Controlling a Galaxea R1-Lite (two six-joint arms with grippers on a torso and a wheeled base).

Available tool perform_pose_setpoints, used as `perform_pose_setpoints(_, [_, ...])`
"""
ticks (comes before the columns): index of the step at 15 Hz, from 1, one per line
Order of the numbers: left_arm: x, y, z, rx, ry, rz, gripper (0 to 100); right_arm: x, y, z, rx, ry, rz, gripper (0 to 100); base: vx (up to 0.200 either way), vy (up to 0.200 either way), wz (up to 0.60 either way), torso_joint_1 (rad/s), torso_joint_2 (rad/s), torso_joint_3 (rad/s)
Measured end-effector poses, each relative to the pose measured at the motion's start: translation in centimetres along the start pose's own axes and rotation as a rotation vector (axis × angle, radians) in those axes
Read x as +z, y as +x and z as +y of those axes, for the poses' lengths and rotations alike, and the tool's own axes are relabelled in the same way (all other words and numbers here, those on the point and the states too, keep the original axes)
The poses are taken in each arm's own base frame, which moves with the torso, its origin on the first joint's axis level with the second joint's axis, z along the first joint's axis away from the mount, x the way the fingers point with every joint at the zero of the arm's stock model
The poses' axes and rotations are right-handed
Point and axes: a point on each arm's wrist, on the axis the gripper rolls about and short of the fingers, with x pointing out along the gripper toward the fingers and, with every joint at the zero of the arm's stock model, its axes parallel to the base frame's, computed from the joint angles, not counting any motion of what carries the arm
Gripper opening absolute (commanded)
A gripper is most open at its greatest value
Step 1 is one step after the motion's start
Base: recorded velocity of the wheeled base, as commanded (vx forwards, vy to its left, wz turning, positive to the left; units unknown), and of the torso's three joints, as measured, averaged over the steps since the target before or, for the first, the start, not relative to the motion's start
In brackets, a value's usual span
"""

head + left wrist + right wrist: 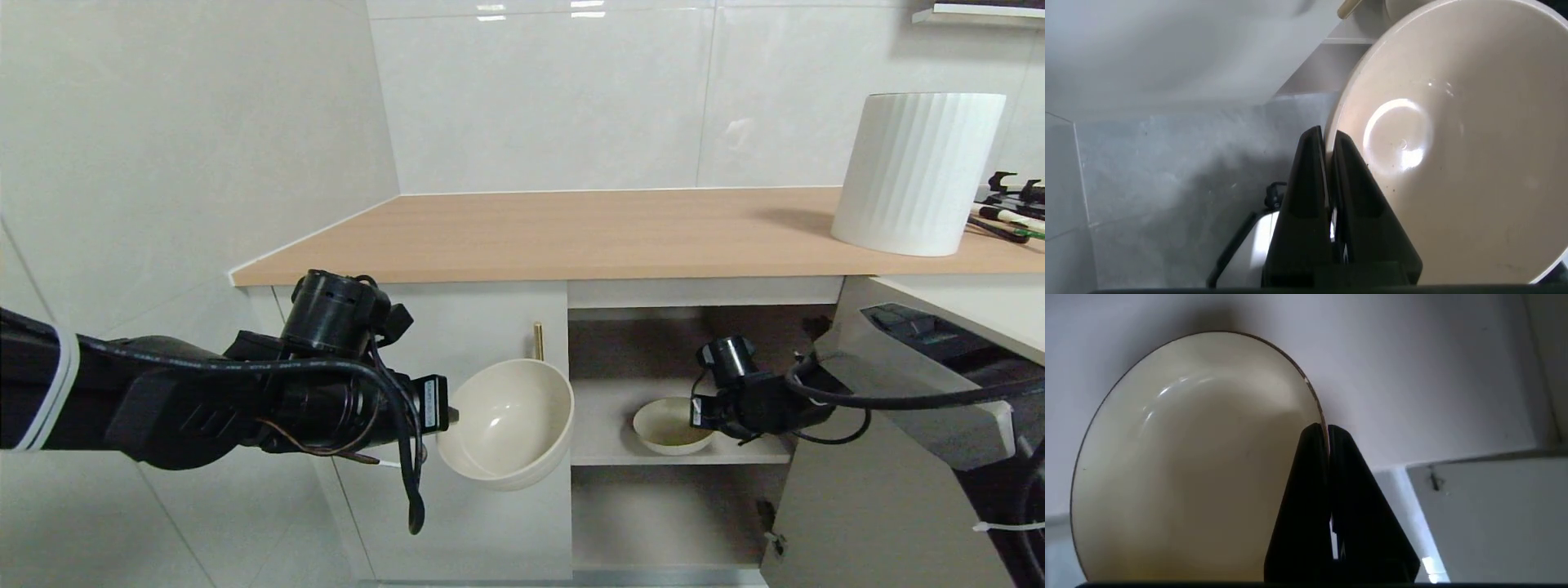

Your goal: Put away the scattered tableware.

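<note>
A large cream bowl (510, 425) hangs tilted in the air in front of the closed cabinet door, with my left gripper (451, 416) shut on its rim. In the left wrist view the two fingers (1308, 175) pinch the bowl (1462, 139) rim. Inside the open cabinet a smaller cream bowl (669, 425) sits on the middle shelf (604, 445), and my right gripper (702, 418) is shut on its rim. The right wrist view has that bowl (1184, 449) clamped between the fingers (1310, 457).
A wooden countertop (588, 233) runs above the cabinet, with a tall white ribbed container (918, 171) at its right and small utensils (1008, 216) beyond it. The open cabinet door (890, 482) stands at the right. A brass handle (538, 341) sticks out from the closed left door.
</note>
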Motion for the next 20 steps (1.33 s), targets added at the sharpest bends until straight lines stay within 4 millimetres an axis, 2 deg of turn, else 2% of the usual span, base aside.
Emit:
perform_pose_setpoints(3, [0.0, 0.1, 0.0, 0.001, 0.001, 0.002, 0, 0.2, 2.1, -0.2, -0.041, 0.01, -0.006, 0, 0.0, 0.0, 0.0, 0.0, 0.0, 0.0])
perform_pose_setpoints(12, [-0.1, 0.1, -0.1, -0.001, 0.003, 0.003, 0, 0.7, 5.2, 0.4, -0.142, 0.027, -0.042, 0, 0.0, 0.0, 0.0, 0.0, 0.0, 0.0])
perform_pose_setpoints(17, [-0.1, 0.2, -0.1, 0.001, 0.003, 0.008, 0, 0.5, 5.2, 0.6, -0.139, 0.028, -0.041, 0, 0.0, 0.0, 0.0, 0.0, 0.0, 0.0])
perform_pose_setpoints(20, [-0.2, 0.3, -0.1, 0.002, 0.003, 0.011, 0, 0.2, 4.5, 1.2, -0.132, 0.03, -0.03, 0, 0.0, 0.0, 0.0, 0.0, 0.0, 0.0])
